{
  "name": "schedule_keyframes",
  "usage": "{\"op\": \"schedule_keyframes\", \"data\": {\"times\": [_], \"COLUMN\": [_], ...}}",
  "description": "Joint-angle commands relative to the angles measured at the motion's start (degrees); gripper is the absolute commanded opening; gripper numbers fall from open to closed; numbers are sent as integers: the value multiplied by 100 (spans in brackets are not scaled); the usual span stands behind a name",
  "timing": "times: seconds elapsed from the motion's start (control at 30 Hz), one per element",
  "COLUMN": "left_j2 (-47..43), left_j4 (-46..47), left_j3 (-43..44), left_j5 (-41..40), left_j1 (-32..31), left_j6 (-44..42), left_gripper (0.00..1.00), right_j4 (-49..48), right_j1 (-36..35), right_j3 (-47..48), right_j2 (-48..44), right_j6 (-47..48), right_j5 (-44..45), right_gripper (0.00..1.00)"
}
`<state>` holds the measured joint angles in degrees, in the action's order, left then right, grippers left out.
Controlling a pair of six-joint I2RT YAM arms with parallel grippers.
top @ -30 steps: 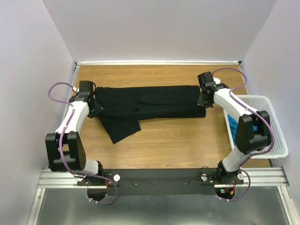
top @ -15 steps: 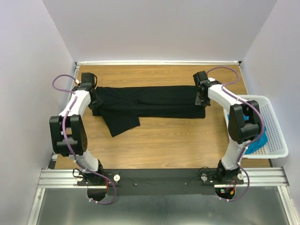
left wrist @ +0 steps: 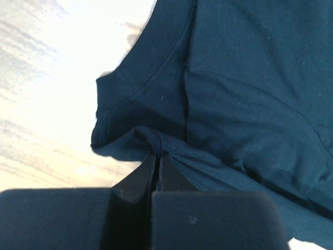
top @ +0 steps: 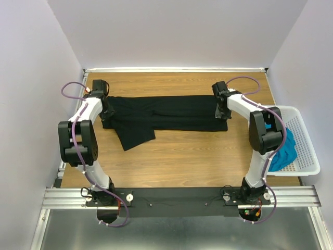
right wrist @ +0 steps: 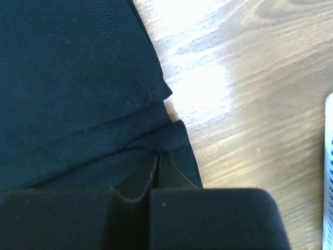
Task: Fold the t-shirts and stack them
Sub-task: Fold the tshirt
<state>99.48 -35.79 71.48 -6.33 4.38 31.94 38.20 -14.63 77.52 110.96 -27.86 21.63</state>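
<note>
Left gripper [left wrist: 157,160] pinches the large solid black cloth t-shirt [top: 166,112] at 9 o'clock, right gripper [right wrist: 158,162] at 3 o'clock; both arms outstretched.

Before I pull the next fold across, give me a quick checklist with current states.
1. Left claw pinching black t-shirt near the collar: ok.
2. Right claw pinching its hem corner: ok.
3. Shirt stretched flat between both claws: ok.
4. Sleeve tucked in: not ok, it sticks out on the near side.
5. Teal t-shirt out of the way in the white basket: ok.
</note>
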Motion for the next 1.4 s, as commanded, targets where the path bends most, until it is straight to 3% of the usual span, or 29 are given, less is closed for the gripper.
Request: {"op": "schedule_keyframes", "data": {"times": [0.0, 0.4, 0.53, 0.57, 0.63, 0.7, 0.77, 0.8, 0.83, 0.93, 1.07, 1.2, 1.27, 1.37], "left_j2": [212, 414, 370, 353, 186, -76, -271, -428, -491, -666, -1114, -1834, -2055, -2424], "left_j4": [274, 599, 626, 617, 608, 678, 775, 871, 872, 890, 784, 600, 547, 503], "left_j3": [164, 208, 147, 155, 138, 94, 33, 15, 15, -3, -344, -1126, -1488, -2303], "left_j5": [-228, -378, -440, -466, -562, -659, -712, -782, -782, -739, -712, -695, -624, -501], "left_j1": [63, -7, -8, -8, -8, -8, -8, -8, -8, -25, -174, -420, -649, -965], "left_j6": [-127, 4, 75, 110, 180, 268, 277, 234, 233, 128, 180, 435, 637, 936], "left_gripper": [0, 1, 9, 13, 29, 46, 59, 77, 77, 95, 96, 96, 95, 88], "right_j4": [-93, -154, -146, -154, -154, -215, -277, -304, -304, -365, -681, -1724, -2069, -2675], "right_j1": [66, 66, 66, 66, 66, 40, -48, -135, -188, -442, -820, -1225, -1550, -2016], "right_j3": [150, 71, 158, 176, 237, 299, 352, 422, 457, 571, 511, -112, -333, -623], "right_j2": [216, 357, 242, 190, 32, -91, -284, -398, -452, -697, -900, -1050, -971, -743], "right_j6": [87, 79, 122, 131, 158, 297, 465, 639, 641, 790, 870, 501, 291, 0], "right_j5": [351, 474, 430, 404, 255, 62, -255, -421, -501, -764, -1615, -3151, -3471, -3823], "right_gripper": [1, 2, 14, 24, 33, 37, 49, 57, 61, 74, 78, 78, 77, 75]}}
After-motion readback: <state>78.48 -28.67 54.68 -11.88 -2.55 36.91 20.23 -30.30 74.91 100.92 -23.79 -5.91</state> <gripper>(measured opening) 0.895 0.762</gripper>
